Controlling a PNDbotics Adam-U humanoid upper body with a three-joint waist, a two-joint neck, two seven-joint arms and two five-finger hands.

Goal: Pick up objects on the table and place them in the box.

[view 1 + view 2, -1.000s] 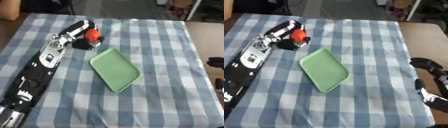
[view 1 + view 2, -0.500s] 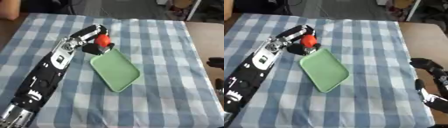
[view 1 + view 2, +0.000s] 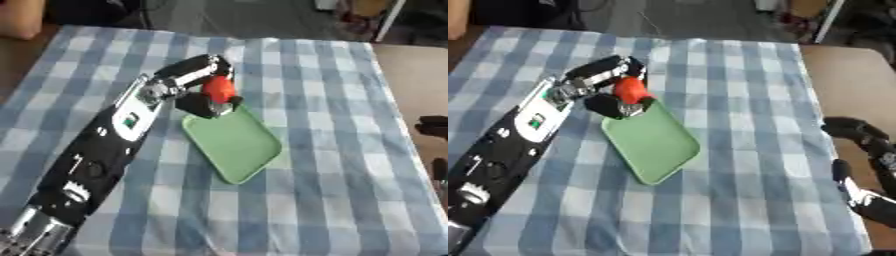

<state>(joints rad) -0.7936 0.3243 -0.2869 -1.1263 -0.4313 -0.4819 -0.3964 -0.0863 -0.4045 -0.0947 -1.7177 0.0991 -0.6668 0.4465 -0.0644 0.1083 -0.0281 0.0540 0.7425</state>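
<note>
Above flat green tray (image 3: 234, 144) — left hand (image 3: 199, 95), rounded red object (image 3: 218, 88).

The left hand (image 3: 614, 97) grips a red object (image 3: 632, 89) over the green tray's (image 3: 654, 147) far end.

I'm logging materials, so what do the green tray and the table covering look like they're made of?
The green tray looks like matte moulded plastic: one even pale green, rounded corners, a raised rim. The table covering looks like woven cloth: a blue and white check, without shine. Neither is certain from looks alone.
</note>
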